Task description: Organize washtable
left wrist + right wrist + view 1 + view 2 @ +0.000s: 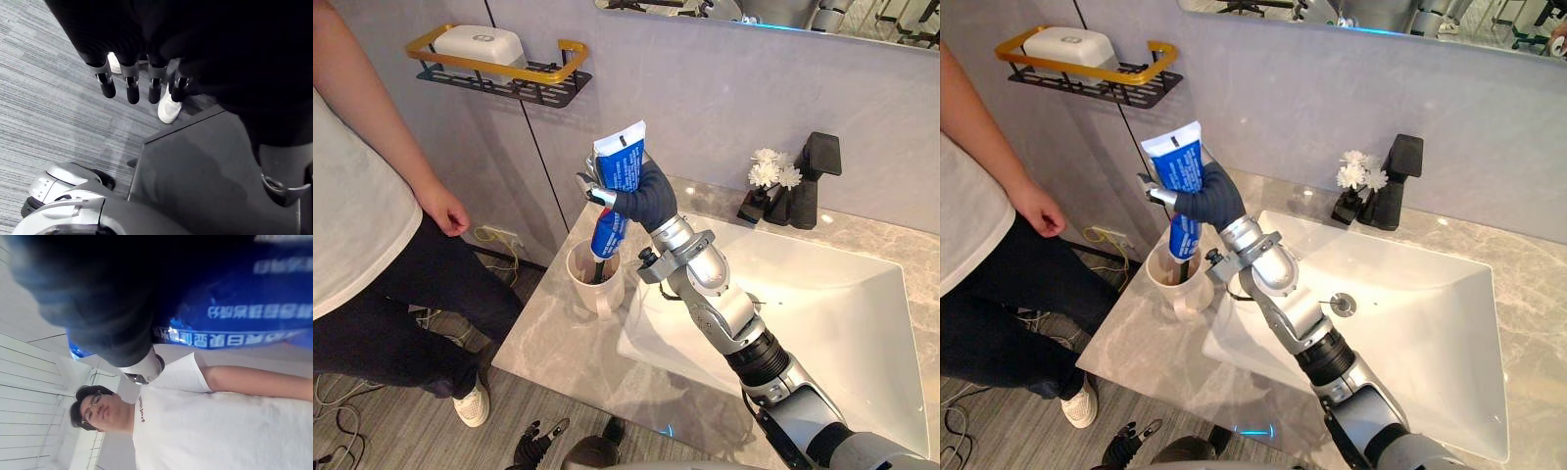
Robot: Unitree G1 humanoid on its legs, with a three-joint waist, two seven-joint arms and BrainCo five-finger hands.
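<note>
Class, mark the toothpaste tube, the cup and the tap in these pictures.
toothpaste tube [620, 159]: left eye view, on its blue upper part.
cup [599, 294]: left eye view, on its outer wall.
tap [820, 155]: left eye view, on its black top block.

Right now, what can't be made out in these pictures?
- Toothpaste tube, lower end: hidden inside the cup in both eye views.
- Cup contents: something dark inside, too shadowed to name.
- Right hand: in its wrist view, the dark cover hides most of the grip.
- White box: the rack rail hides its base.
</note>
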